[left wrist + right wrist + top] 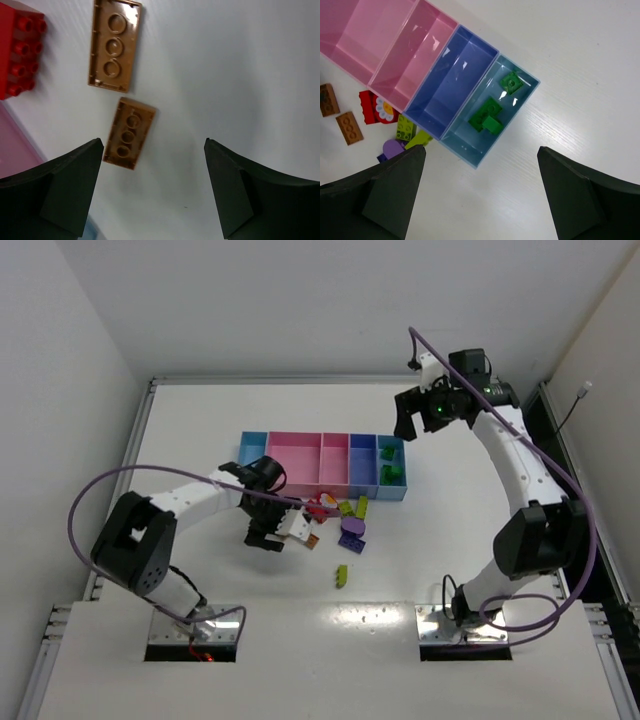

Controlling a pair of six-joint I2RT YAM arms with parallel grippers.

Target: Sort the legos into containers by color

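Five bins (300,452) stand joined in one row. There are two brown bricks (128,132), one red brick (17,50), three yellow-green bricks (342,575), two purple pieces (351,527) and at least two green bricks (511,82).

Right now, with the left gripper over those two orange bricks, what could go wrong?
The left gripper is open, but the smaller orange brick lies off centre, close beside one finger; closing may shove or twist it rather than grip it. The larger orange brick and red brick lie near, so a nudge could scatter them.
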